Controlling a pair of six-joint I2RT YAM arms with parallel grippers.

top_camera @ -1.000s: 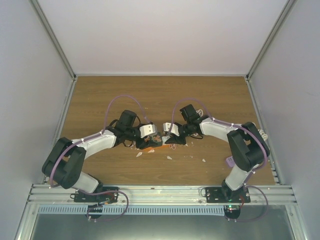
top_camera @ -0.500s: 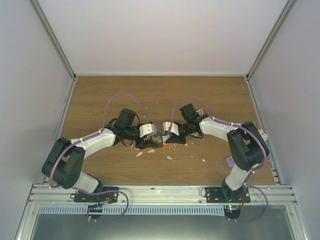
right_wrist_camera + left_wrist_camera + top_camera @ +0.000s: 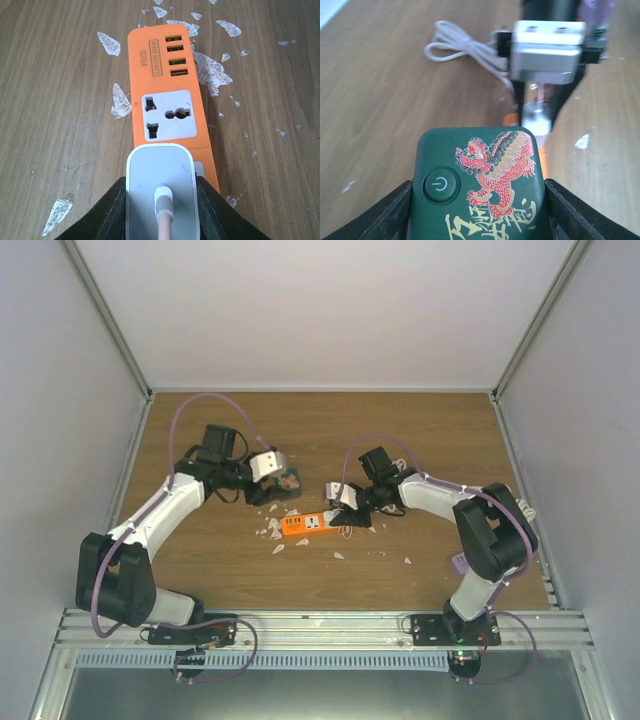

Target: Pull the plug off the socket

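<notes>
2 grips split the work: the right end effector (image 3: 160,215) clamps the white rounded adapter (image 3: 159,170) seated on the orange plastic power strip (image 3: 160,75), likely pinning it to the wooden bench (image 3: 400,430), while the left end effector (image 3: 480,222) holds the dark green dragon-printed plug (image 3: 480,180) well apart. Strip reads "4USB SOCKET S204".

Pale walls (image 3: 330,310) enclose a brown wood-grain table (image 3: 450,430) flecked with white chips (image 3: 338,555).

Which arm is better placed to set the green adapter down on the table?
Left: its jaws hold the green adapter clear of the orange power strip; the right arm's jaws clamp the white charger at its end.
</notes>
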